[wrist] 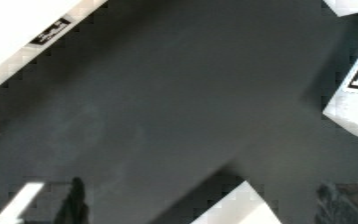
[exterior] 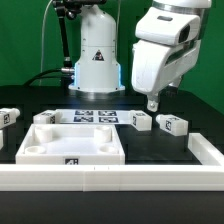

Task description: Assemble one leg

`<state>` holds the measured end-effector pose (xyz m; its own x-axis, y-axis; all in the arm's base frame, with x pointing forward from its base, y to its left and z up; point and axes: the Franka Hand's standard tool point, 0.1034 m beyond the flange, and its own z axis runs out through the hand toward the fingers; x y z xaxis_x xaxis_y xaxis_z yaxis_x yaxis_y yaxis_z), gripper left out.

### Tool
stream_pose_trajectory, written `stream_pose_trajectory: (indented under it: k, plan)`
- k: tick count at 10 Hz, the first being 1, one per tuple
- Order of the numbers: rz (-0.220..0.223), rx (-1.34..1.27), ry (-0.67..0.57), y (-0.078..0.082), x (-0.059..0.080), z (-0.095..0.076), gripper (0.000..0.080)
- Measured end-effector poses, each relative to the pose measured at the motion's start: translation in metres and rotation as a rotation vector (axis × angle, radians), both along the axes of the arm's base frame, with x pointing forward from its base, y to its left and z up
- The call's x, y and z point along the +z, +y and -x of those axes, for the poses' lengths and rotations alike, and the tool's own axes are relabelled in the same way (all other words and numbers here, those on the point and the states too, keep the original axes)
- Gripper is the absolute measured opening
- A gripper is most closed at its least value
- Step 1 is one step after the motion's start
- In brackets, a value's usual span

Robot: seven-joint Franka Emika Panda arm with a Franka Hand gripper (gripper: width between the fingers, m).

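Several small white legs with marker tags lie on the black table. Two lie at the exterior view's left and two at its right. My gripper hangs well above the table between the two right legs, touching neither. In the wrist view my gripper is open and empty, its dark fingers wide apart. A tagged white leg shows at one edge. The corner of a white piece shows between the fingers, below them.
The large flat white square piece with corner recesses lies front left. The marker board lies behind it, before the robot base. A white wall runs along the front and right. Another tagged white part shows in the wrist view.
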<state>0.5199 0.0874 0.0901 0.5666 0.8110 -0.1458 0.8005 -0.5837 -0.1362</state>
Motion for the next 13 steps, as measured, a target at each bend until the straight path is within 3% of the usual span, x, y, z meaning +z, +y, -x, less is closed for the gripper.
stream_pose_trajectory:
  k: [6, 8, 11, 13]
  plan:
    - [0.003, -0.001, 0.015, 0.0, -0.002, 0.001, 0.065]
    - [-0.016, 0.133, -0.041, -0.004, -0.005, 0.001, 0.065]
    - [-0.046, 0.344, -0.142, -0.037, -0.01, 0.01, 0.065]
    - [-0.067, 0.471, -0.145, -0.076, -0.017, 0.01, 0.065]
